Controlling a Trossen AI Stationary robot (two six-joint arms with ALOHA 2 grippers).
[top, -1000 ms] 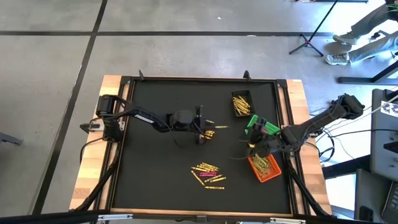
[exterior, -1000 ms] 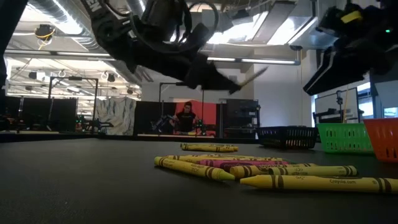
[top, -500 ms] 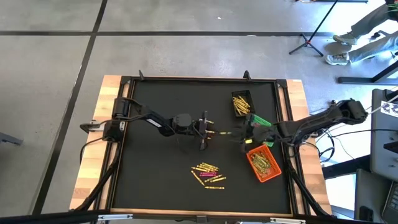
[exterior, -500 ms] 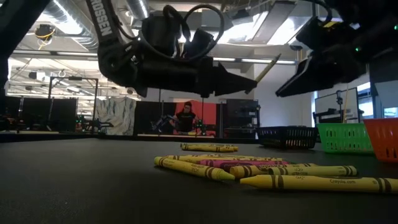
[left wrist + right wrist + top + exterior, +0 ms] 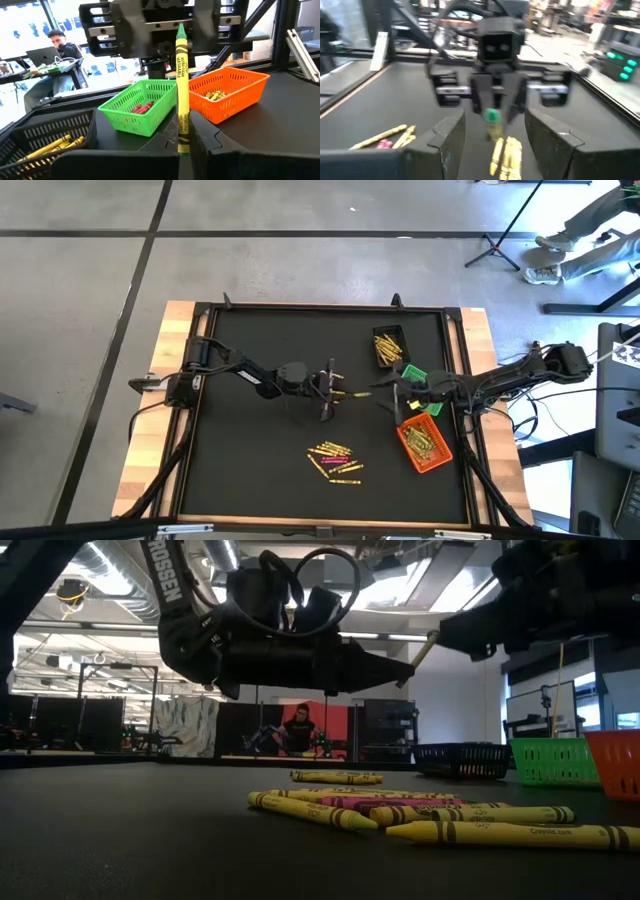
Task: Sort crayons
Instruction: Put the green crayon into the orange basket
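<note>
My left gripper is over the middle of the table, shut on a yellow-wrapped crayon with a green tip. The crayon points toward the table's right edge. My right gripper faces it, level and open. Its two fingers stand on either side of the crayon's green tip without touching it. A pile of mostly yellow crayons with a few pink ones lies flat on the mat toward the near edge. It also shows in the low view. My left gripper pinches the crayon's blunt end between its two fingers. The fingers come level from the table's left and hold the crayon at a steep angle. The crayon sticks out ahead of them, lifted clear of the table, its tip steeply raised.
Three small bins stand at the right of the mat. The black one holds yellow crayons, the green one red ones, and the orange one yellowish ones. A few crayons lie under the two grippers. A person sits in the room beyond the table.
My right gripper has gone from over the orange bin toward the table's left, up to the crayon's tip, and has turned level. My left gripper has tipped from slanting down to level and gone slightly toward the right, still holding the crayon.
</note>
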